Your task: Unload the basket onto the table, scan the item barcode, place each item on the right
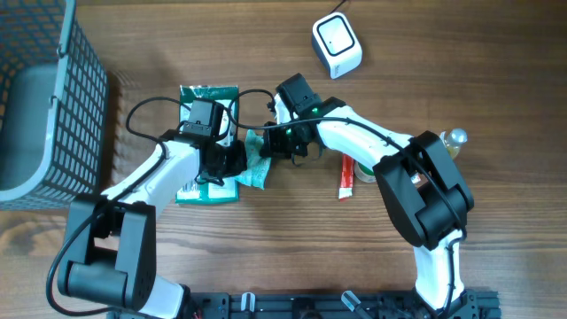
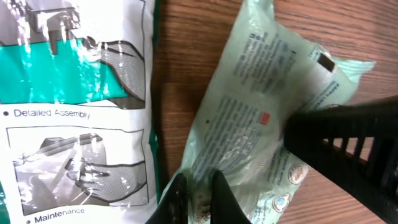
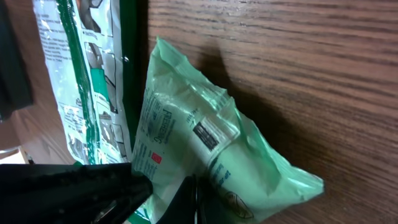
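1. The pouch, pale green and crinkled, sits just above the wooden table near its middle, caught between the two arms. Its printed face is turned up towards the cameras.
2. A small dark label shows on that face. It may be the barcode, though it is too small to read.
3. The left gripper has its fingers pressed together on the near edge of the pouch, pinching the film.
4. The right gripper is likewise closed and appears to pinch the opposite edge. Holding two edges probably serves to pull the wrinkled film flat so that the print can be read.
5. A large green and white packet with printed assembly drawings lies flat just left of the pouch, partly under the left arm.
6. The scanner, a white box, stands at the far side of the table, well apart from the pouch. By judgement, the pouch has yet to be carried there and turned label-first to its window.
7. A red tube lies to the right. A wire basket stands at the far left.
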`<state>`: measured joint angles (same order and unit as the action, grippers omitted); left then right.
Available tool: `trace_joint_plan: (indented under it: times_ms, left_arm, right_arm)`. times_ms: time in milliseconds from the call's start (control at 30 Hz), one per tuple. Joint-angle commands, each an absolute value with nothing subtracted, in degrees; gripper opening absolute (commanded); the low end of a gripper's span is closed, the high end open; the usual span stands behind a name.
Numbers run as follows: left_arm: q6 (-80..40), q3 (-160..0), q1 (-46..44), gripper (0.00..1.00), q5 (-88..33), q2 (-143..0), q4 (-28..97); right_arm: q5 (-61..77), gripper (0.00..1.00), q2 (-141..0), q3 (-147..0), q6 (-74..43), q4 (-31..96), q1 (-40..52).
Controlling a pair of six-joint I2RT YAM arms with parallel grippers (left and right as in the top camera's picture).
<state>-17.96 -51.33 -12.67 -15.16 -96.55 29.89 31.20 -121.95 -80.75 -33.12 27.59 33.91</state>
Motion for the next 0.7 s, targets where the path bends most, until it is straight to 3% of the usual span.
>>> trace_joint_plan:
  times_ms: [0, 233, 367, 500, 667]
  left_arm:
    - [-18.90, -49.78, -12.03, 0.04, -6.48, -98.74, 30.81]
    - [-18.92, -53.78, -11.97, 0.04, -6.52, -93.54, 34.48]
    - [-18.94, -54.02, -11.99, 0.04, -6.52, -90.63, 35.42]
    - [-18.94, -54.02, -11.99, 0.04, -7.18, -90.76, 36.97]
    - [-18.92, -53.89, -11.99, 0.04, -15.46, -90.78, 37.78]
  right_arm:
    - [23.59, 0.04, -123.66, -79.90, -33.45, 29.30, 33.58]
    - [22.52, 0.04, -123.66, -79.90, -33.43, 29.89, 33.56]
    - [34.94, 0.04, -121.08, -80.97, -32.93, 29.04, 32.60]
    - [36.21, 0.04, -117.14, -81.47, -32.95, 30.72, 32.73]
    - [39.09, 0.04, -117.12, -80.47, -31.53, 33.15, 35.40]
